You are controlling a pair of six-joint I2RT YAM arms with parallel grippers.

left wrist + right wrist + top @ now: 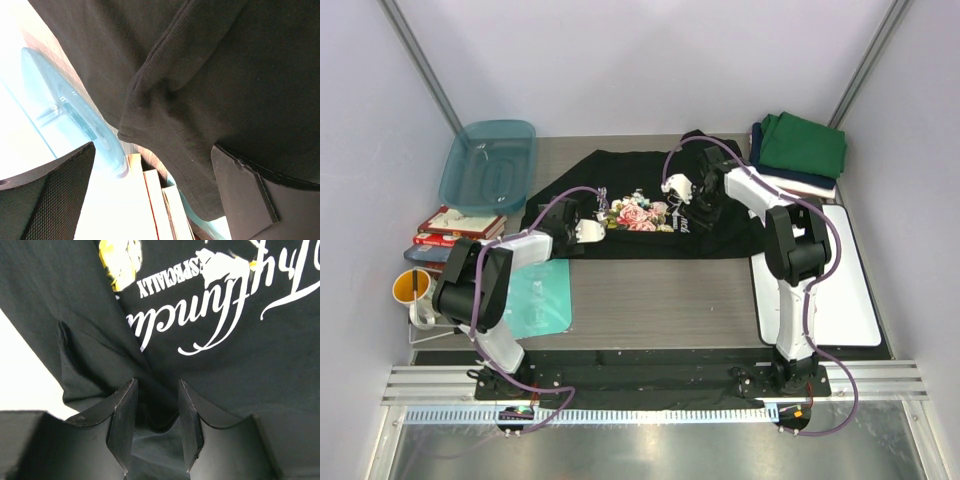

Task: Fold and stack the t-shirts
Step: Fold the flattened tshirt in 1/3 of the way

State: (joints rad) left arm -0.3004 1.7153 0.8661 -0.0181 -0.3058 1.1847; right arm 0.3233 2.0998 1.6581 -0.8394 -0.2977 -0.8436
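Note:
The black t-shirt (640,205) with a pink-white floral print and white script lies spread out at the middle of the table. My left gripper (575,226) is at the shirt's left edge. In the left wrist view it (154,148) is open wide, with the shirt's hem (165,165) running between the fingers. My right gripper (688,205) is on the shirt's right part beside the script. Its jaws (157,385) stand narrow and are still open around a raised fold of the black cloth (150,405). Folded green (802,143) and navy (790,178) t-shirts are stacked at the back right.
A teal plastic tub (488,160) stands at the back left, with a stack of books (455,226) and an orange mug (410,288) in front of it. A teal flat mat (542,300) lies by the left arm. A white board (835,290) lies at the right.

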